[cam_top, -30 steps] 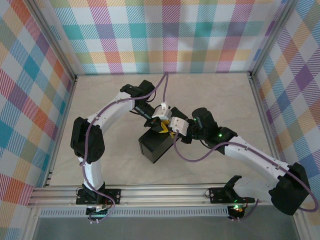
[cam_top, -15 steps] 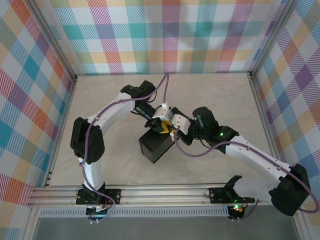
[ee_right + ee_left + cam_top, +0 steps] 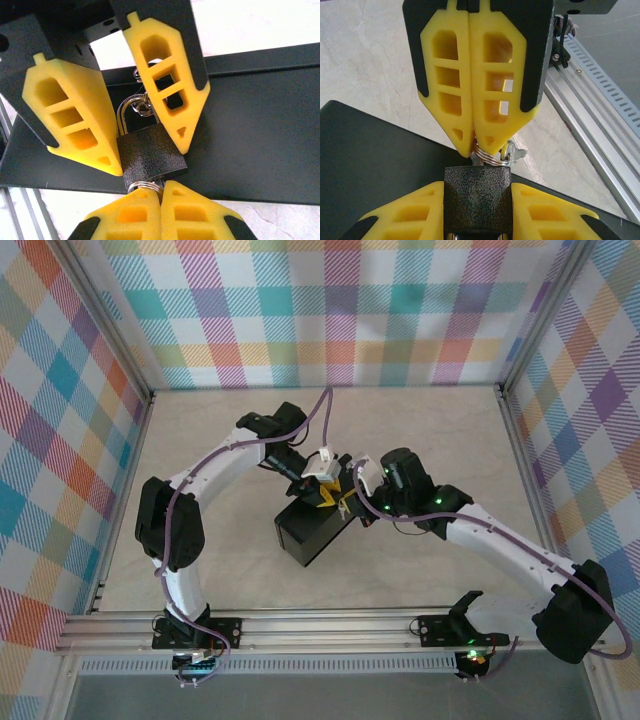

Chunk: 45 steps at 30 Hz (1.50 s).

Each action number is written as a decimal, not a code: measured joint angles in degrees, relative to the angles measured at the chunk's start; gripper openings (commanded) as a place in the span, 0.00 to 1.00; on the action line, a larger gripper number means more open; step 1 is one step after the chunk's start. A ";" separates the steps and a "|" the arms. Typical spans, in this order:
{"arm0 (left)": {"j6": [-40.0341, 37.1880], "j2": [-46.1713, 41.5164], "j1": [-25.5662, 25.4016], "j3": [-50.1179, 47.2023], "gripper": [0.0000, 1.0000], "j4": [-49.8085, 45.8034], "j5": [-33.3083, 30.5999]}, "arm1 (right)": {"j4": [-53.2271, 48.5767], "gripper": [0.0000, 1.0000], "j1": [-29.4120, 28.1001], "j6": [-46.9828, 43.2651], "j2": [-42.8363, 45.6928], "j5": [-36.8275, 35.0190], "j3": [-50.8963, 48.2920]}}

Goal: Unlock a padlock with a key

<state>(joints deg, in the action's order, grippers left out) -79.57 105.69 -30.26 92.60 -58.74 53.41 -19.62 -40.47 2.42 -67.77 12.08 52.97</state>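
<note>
Left gripper (image 3: 477, 190) first: its two yellow fingers are clamped on the padlock (image 3: 150, 155), one on each flank of the body, holding it over the box.

Widest thing in the overhead view is the pale table (image 3: 220, 440), walled in by bright checked cloth. On it, just below centre frame, sits the black box (image 3: 310, 535), turned at an angle. The left arm (image 3: 215, 470) climbs from its base at lower left, then folds right across the table toward the centre. The right arm (image 3: 500, 540) runs long and low from the lower right corner, up and left. The two wrists meet nose to nose above the box's upper right corner.

Now the padlock. From the right wrist it sits mid-frame, with a small, squarish, dark body and a grainy, speckled finish. Its thin silvery shackle (image 3: 121, 112) arches toward the top of the frame, between the left gripper's fingers. A couple of tiny rings (image 3: 143, 107) dangle at the shackle.

Right gripper (image 3: 161, 189), bottom of that frame: fingers pressed flat together, no gap, tips right up against the padlock's lower end. A silvery key ring (image 3: 145, 186) pokes out just there. Whether the key is pinched between those tips I cannot tell.
</note>
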 measured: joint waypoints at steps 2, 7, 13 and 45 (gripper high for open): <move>-0.04 0.00 0.04 0.00 0.19 0.00 0.52 | 0.04 0.27 0.44 1.05 0.24 -0.02 -0.02; -0.42 0.02 0.98 0.00 0.19 -0.04 0.57 | -1.09 0.40 1.40 0.00 2.86 -0.02 -0.52; -0.87 0.02 1.81 0.02 0.19 -0.24 1.07 | -1.70 0.40 2.27 -6.58 7.63 -1.31 -2.60; -2.21 1.86 1.92 2.08 0.19 -3.19 2.67 | 11.37 0.23 0.09 -28.94 3.58 -2.97 -7.61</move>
<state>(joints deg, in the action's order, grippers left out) -81.78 107.55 -28.34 94.67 -61.93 56.07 -8.25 -40.38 -26.52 -64.18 9.10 45.36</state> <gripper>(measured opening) 0.283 0.255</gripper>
